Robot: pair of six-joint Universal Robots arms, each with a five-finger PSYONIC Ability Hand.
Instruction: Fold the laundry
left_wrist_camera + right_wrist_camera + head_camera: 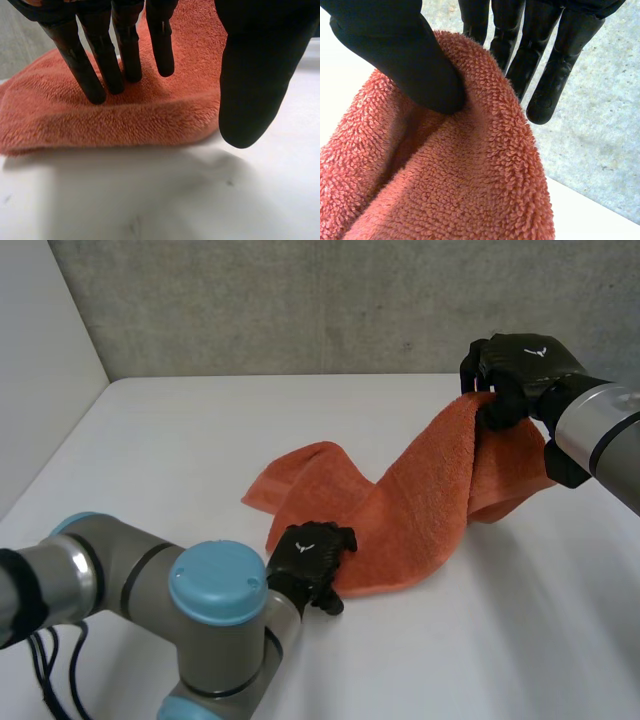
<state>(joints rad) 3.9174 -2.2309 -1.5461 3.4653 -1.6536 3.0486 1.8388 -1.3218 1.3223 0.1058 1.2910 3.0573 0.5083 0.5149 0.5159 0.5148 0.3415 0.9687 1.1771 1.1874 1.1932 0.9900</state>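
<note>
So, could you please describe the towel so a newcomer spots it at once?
On the white table lies an orange towel. The right hand pinches one end up; the left hand is open at its near edge. Nothing else is orange.

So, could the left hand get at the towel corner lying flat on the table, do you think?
Probably yes: the left hand is open at the near edge of the towel, and that corner lies close beside it on the table, nothing between.

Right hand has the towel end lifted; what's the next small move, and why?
Probably keep the right hand holding its pinched end up while the left hand drags the near edge leftward, to stretch the towel out between the two hands.
</note>
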